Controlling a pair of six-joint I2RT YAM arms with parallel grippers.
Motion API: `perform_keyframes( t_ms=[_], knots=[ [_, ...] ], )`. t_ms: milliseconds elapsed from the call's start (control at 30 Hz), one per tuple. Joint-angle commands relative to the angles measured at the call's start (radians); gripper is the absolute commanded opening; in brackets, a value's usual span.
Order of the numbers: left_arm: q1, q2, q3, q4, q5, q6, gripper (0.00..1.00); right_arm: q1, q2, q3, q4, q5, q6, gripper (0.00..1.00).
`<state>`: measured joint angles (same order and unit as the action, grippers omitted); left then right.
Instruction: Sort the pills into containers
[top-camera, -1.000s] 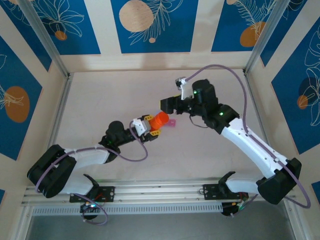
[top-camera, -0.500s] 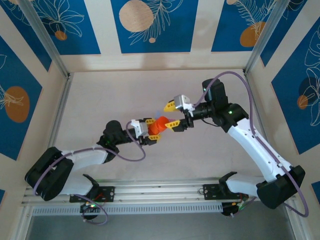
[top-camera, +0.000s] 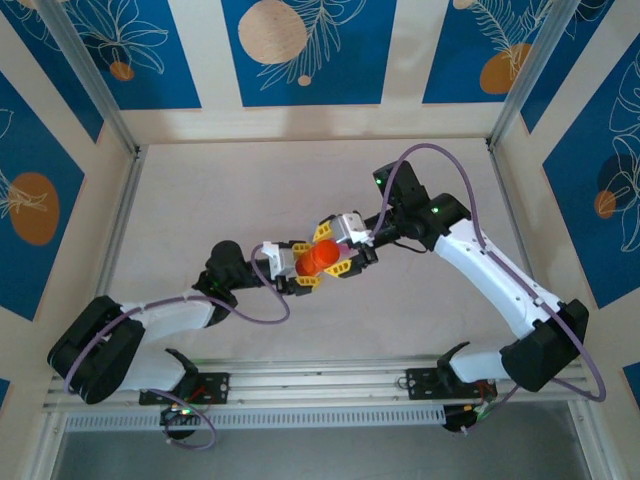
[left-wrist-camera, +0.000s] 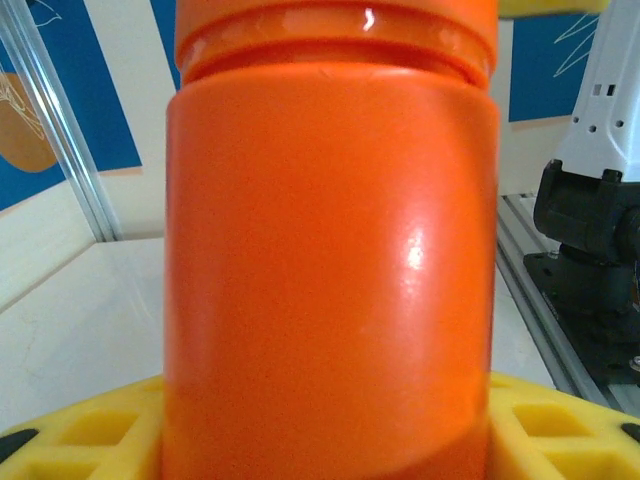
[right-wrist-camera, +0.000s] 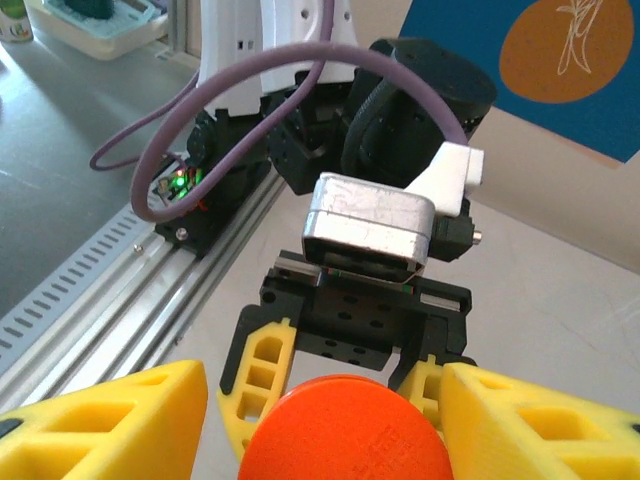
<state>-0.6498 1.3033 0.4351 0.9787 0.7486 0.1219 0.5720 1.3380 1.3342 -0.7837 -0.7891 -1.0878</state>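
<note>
An orange pill bottle (top-camera: 318, 258) is held above the middle of the table, with my left gripper (top-camera: 307, 262) shut on its body. In the left wrist view the bottle (left-wrist-camera: 330, 280) stands upright between the yellow fingers (left-wrist-camera: 90, 435). My right gripper (top-camera: 335, 250) is open and straddles the bottle's orange cap (right-wrist-camera: 345, 430). A small gap shows beside its left yellow finger (right-wrist-camera: 100, 425), while the right finger sits close to the cap. The left gripper (right-wrist-camera: 343, 385) faces the right wrist camera from behind the cap. The pill-box strip is partly hidden under the grippers.
An aluminium rail (top-camera: 320, 380) runs along the near table edge, with both arm bases on it. Metal frame posts (top-camera: 120, 215) and blue patterned walls enclose the table. The right arm's base (left-wrist-camera: 600, 220) stands on the rail.
My right gripper swung round from the far side and came over the bottle's cap. The left gripper kept hold of the bottle and barely shifted.
</note>
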Motion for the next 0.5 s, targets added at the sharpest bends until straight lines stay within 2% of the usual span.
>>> perform_keyframes(
  t_ms=[0, 267, 467],
  knots=[
    [0.009, -0.017, 0.027, 0.012, 0.041, -0.018, 0.00, 0.008, 0.009, 0.032, -0.045, 0.023, -0.043, 0.63],
    [0.009, -0.019, 0.027, 0.012, 0.043, -0.018, 0.00, 0.008, 0.021, 0.035, -0.068, 0.060, -0.046, 0.63],
    [0.010, -0.025, 0.033, 0.006, 0.041, -0.015, 0.00, 0.016, 0.020, 0.032, -0.079, 0.068, -0.031, 0.51]
  ],
)
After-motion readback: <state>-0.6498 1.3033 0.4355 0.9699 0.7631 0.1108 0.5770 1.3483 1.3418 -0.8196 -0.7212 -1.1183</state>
